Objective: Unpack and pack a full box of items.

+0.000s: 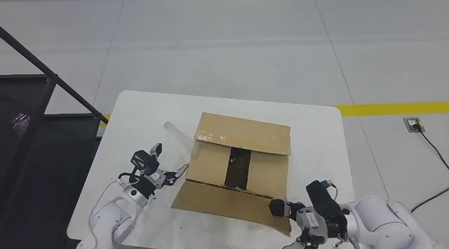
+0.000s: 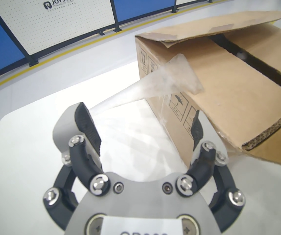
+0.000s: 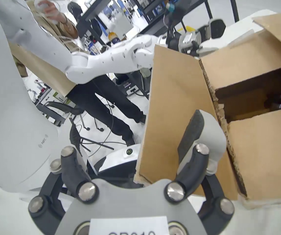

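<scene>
A brown cardboard box [image 1: 238, 168] sits mid-table, its top flaps loose with a dark gap between them. A strip of clear tape [image 2: 172, 79] hangs peeled off its side wall. My left gripper [image 2: 143, 125] is open over the bare table, just short of that wall, and also shows beside the box [image 1: 167, 173]. My right gripper [image 1: 278, 208] is at the box's near edge, open, with the raised near flap [image 3: 177, 103] standing between its fingers. One pad [image 3: 192, 133] lies close against the flap. Something dark [image 3: 280, 101] lies inside the box.
The white table [image 1: 140, 123] has bare room to the left of and behind the box. A black rack [image 1: 28, 109] stands off the table's left side. My left arm [image 3: 121, 54] stretches along the box's far side in the right wrist view.
</scene>
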Tool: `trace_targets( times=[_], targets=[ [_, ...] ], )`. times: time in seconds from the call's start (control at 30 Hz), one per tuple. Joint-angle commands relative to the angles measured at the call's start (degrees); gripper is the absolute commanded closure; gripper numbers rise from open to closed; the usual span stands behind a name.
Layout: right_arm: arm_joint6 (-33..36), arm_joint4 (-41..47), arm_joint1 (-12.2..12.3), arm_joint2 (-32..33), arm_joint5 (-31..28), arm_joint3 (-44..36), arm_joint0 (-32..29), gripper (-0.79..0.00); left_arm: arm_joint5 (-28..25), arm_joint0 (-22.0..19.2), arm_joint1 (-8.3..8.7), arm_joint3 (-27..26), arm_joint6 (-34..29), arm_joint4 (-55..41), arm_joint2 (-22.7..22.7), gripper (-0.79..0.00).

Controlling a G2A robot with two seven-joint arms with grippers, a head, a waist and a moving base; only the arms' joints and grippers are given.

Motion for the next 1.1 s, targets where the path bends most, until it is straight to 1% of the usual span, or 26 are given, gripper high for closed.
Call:
trace_targets(
  times=[0.0,0.07,0.23,0.3,0.37,0.43,0.53,0.6,0.67,0.7,1.0,1.03,1.07],
  targets=[
    [0.0,-2.86,0.75,-0.95,0.0,-0.02,-0.17,-0.785,-1.62,1.11,0.3,-1.2,1.11,-0.2,-1.14,-0.785],
    [-0.01,-5.32,1.21,-1.81,0.0,0.53,-0.09,-0.785,-4.56,2.4,0.64,-2.3,2.65,-0.1,-2.02,-0.785],
    [-0.62,-8.37,1.28,-4.38,0.0,2.03,0.96,-0.785,-17.2,4.66,2.11,-4.03,5.68,4.59,-4.09,-0.785],
    [-2.41,-7.46,1.0,-5.39,0.0,2.75,1.54,-0.785,-20.4,5.01,2.61,-4.2,6.04,7.21,-4.44,-0.785],
    [-4.58,-5.47,0.71,-6.13,0.0,3.68,2.32,-0.785,-22.18,4.98,2.96,-4.02,5.92,9.71,-4.19,-0.785],
    [-6.85,-1.66,0.43,-6.75,0.03,4.75,3.4,-0.785,-22.4,4.69,3.16,-3.62,5.45,12.04,-3.58,-0.785],
    [-9.37,6.77,0.06,-7.89,1.51,6.55,5.17,-0.785,-21.97,4.15,3.29,-3.05,5.22,14.33,-2.18,-0.785],
    [-10.37,14.49,-0.26,-8.98,4.19,7.59,6.68,-0.785,-21.42,3.85,3.34,-2.76,5.31,15.1,-1.45,-0.785],
    [-8.86,25.04,-0.6,-10.78,8.43,8.46,8.54,-0.785,-21.07,3.69,3.4,-2.55,5.75,15.21,-1.04,-0.785],
    [-8.6,26.88,-0.66,-10.91,8.93,8.77,8.96,-0.785,-21.18,3.62,3.45,-2.56,5.97,15.22,-0.91,-0.785],
    [-8.6,26.88,-0.66,-10.91,8.93,8.77,8.96,-0.785,-21.15,3.63,3.53,-2.46,6.68,14.63,-0.98,-0.785],
    [-8.62,26.86,-0.68,-11.05,9.35,8.53,8.85,-0.785,-21.15,3.63,3.53,-2.46,6.68,14.63,-0.98,-0.785],
    [-8.59,26.72,-0.77,-11.34,11.56,7.63,8.8,-0.785,-21.15,3.63,3.53,-2.46,6.68,14.63,-0.98,-0.785]
  ],
)
